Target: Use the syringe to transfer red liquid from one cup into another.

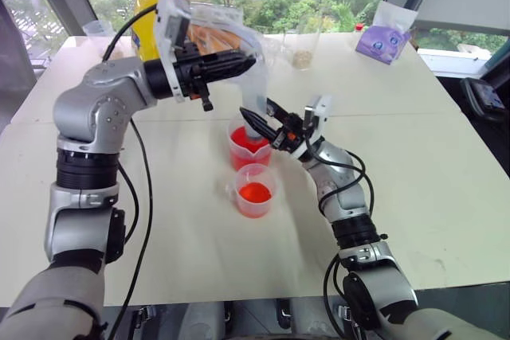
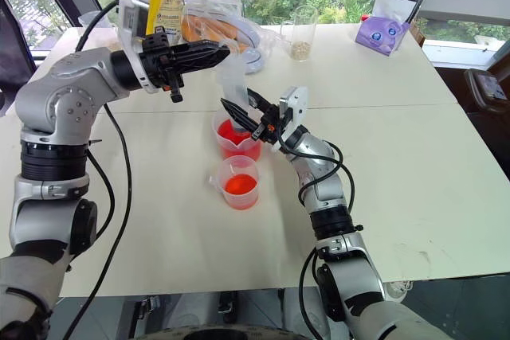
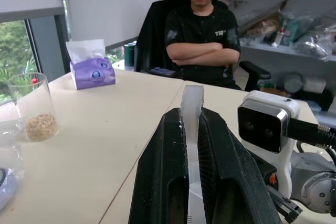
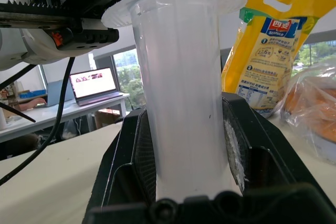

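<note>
Right claw clamping syringe, nozzle hidden in larger cup

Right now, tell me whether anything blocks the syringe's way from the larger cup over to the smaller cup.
Nothing visible does. The syringe stands in the larger cup, its barrel gripped by the right gripper and its plunger by the left gripper. The smaller cup sits just beside it, nearer the robot, rim open, with only bare table between.
</note>
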Action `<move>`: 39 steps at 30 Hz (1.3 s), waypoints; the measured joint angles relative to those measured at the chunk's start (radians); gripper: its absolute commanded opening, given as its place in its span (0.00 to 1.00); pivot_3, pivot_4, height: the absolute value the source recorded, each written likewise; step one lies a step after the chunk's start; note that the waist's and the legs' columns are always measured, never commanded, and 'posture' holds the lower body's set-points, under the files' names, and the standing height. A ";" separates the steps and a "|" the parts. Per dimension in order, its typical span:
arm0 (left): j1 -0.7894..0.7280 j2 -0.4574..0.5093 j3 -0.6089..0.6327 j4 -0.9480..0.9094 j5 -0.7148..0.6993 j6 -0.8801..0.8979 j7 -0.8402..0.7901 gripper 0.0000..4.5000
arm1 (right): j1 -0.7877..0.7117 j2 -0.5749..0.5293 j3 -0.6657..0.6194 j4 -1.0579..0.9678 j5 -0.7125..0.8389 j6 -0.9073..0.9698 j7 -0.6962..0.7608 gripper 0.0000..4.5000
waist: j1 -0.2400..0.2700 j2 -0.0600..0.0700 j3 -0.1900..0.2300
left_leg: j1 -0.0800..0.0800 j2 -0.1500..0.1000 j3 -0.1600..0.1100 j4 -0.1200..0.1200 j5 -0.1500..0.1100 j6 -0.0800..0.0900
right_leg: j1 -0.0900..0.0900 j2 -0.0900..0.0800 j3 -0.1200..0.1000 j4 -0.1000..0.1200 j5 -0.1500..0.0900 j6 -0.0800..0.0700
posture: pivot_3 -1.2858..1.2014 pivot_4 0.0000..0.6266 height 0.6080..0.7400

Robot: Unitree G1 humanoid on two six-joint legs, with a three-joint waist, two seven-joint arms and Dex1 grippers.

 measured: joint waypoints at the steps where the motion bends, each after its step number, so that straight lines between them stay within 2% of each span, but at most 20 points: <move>1: -0.001 0.000 0.000 0.000 0.000 0.000 0.000 0.01 | 0.000 0.000 0.000 0.000 0.000 0.001 0.000 0.31 | 0.000 0.000 0.000 | 0.000 0.000 0.000 0.000 0.000 0.000 | 0.000 0.000 0.000 0.000 0.000 0.000 | 0.52 0.24 1.00; 27: -0.013 0.002 0.003 0.000 -0.002 0.002 0.001 0.01 | 0.000 0.001 0.000 -0.010 0.005 0.025 0.000 0.31 | 0.000 0.000 0.000 | 0.000 0.000 0.000 0.000 0.000 0.000 | 0.000 0.000 0.000 0.000 0.000 0.000 | 0.52 0.24 1.00; 30: -0.012 0.001 0.014 -0.007 -0.006 0.004 0.014 0.24 | -0.001 0.000 0.004 -0.015 0.005 0.032 0.004 0.31 | 0.000 0.000 0.000 | 0.000 0.000 0.000 0.000 0.000 0.000 | 0.000 0.000 0.000 0.000 0.000 0.000 | 0.52 0.24 1.00; 35: -0.003 0.014 0.052 -0.051 -0.026 0.012 0.033 0.80 | -0.021 -0.004 0.017 -0.023 0.001 0.058 0.013 0.31 | -0.002 0.000 0.000 | 0.000 0.000 0.000 0.000 0.000 0.000 | 0.000 0.000 0.000 0.000 0.000 0.000 | 0.52 0.24 1.00; 37: 0.012 0.024 0.055 -0.072 -0.033 0.019 0.033 0.99 | -0.025 -0.008 0.018 -0.023 0.002 0.068 0.011 0.31 | -0.002 0.000 0.000 | 0.000 0.000 0.000 0.000 0.000 0.000 | 0.000 0.000 0.000 0.000 0.000 0.000 | 0.52 0.24 1.00; 39: 0.043 0.039 0.061 -0.091 -0.037 0.027 0.030 0.99 | -0.034 -0.011 0.017 -0.023 0.003 0.080 0.009 0.31 | -0.003 0.000 0.000 | 0.000 0.000 0.000 0.000 0.000 0.000 | 0.000 0.000 0.000 0.000 0.000 0.000 | 0.52 0.24 1.00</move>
